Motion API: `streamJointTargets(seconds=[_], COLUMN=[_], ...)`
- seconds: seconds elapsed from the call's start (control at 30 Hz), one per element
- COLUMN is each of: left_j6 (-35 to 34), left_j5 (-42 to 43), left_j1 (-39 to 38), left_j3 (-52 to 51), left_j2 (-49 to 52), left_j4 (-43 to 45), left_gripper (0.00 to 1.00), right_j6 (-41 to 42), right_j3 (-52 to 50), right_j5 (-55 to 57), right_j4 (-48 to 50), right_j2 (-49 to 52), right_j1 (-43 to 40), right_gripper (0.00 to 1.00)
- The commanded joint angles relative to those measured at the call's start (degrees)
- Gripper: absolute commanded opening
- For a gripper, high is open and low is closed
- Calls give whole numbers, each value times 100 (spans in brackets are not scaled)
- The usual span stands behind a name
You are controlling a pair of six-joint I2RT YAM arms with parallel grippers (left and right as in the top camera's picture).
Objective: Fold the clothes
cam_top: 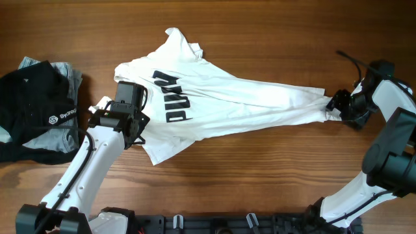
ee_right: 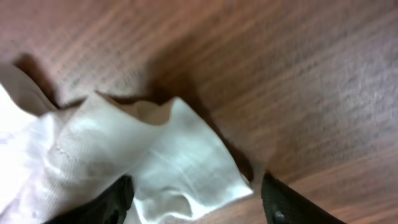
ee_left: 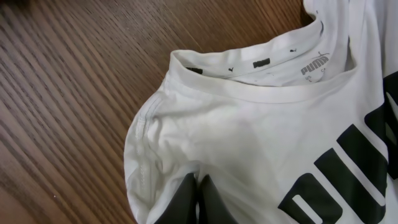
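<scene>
2 grippers at large white thin-fabric T-shirt (cam_top: 247, 97) with black lettering, stretched between them. Left gripper (ee_left: 198, 190) pinched onto shoulder fabric; right gripper (ee_right: 198, 193) wide, hem between fingers. Judged soft, limp, light: grip seams.

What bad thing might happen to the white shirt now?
The right pincer has its fingers apart around the bunched hem of the white T-shirt, so the hem may slip free when it lifts. The left pincer pinches only a little fabric near the collar; a pull might stretch or crumple it. The shirt lies twisted, so a fold now would likely come out crooked.
</scene>
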Motion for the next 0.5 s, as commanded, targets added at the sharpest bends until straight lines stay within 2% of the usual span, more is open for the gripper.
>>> streamJointTargets(seconds=[0.0, 0.03, 0.13, 0.27, 0.33, 0.47], left_j6=[72, 72, 72, 72, 188, 1355], left_j5=[-74, -74, -74, -74, -76, -79], left_j1=[-15, -15, -15, -15, -15, -15], left_j3=[-9, -9, -9, -9, -9, 280], left_j2=[11, 11, 11, 11, 11, -66], left_j4=[-7, -7, -7, -13, 7, -101], left_gripper=[4, 4, 4, 4, 4, 4], right_j6=[15, 22, 20, 24, 24, -221], right_j3=[-107, -120, -254, -282, -221, 649], right_j5=[-317, -334, -330, -332, -459, -1097], right_j4=[48, -2, 76, 127, -74, -1432], right_j2=[72, 72, 74, 72, 63, -55], right_j1=[48, 48, 52, 52, 52, 20], right_gripper=[57, 56, 38, 4, 4, 4])
